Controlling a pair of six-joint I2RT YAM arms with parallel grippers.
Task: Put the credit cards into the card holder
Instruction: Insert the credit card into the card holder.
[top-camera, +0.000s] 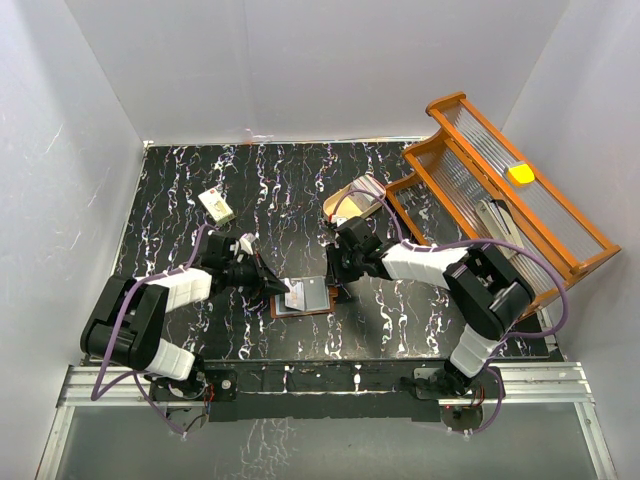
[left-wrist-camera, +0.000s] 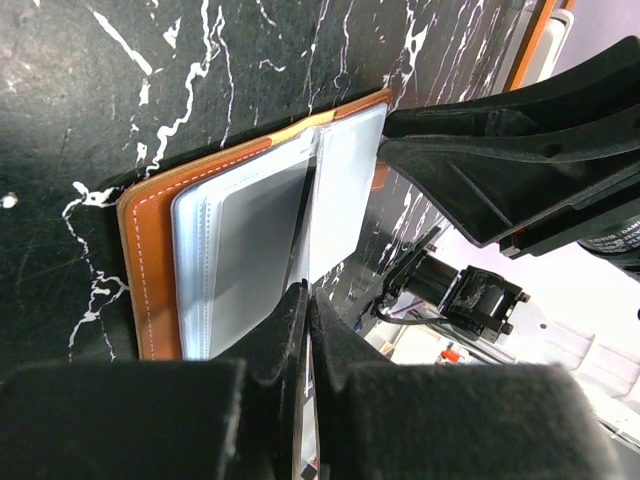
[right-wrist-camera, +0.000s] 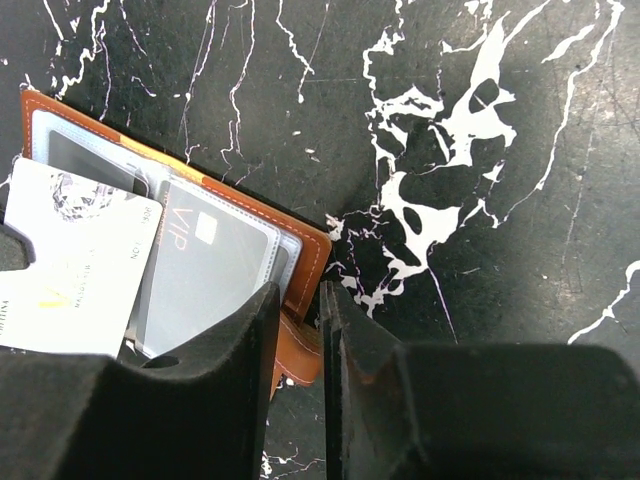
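The brown leather card holder lies open on the black marbled table, its clear sleeves up. My left gripper reaches in from the left and is shut on a white credit card, which is held over the holder's pages. A grey VIP card sits inside a sleeve. My right gripper stands at the holder's right edge. Its jaws are narrowly apart, at the holder's brown leather tab.
A beige oval tray stands behind the right gripper. An orange wooden rack with a yellow piece fills the right side. A small cream block lies at the back left. White walls surround the table.
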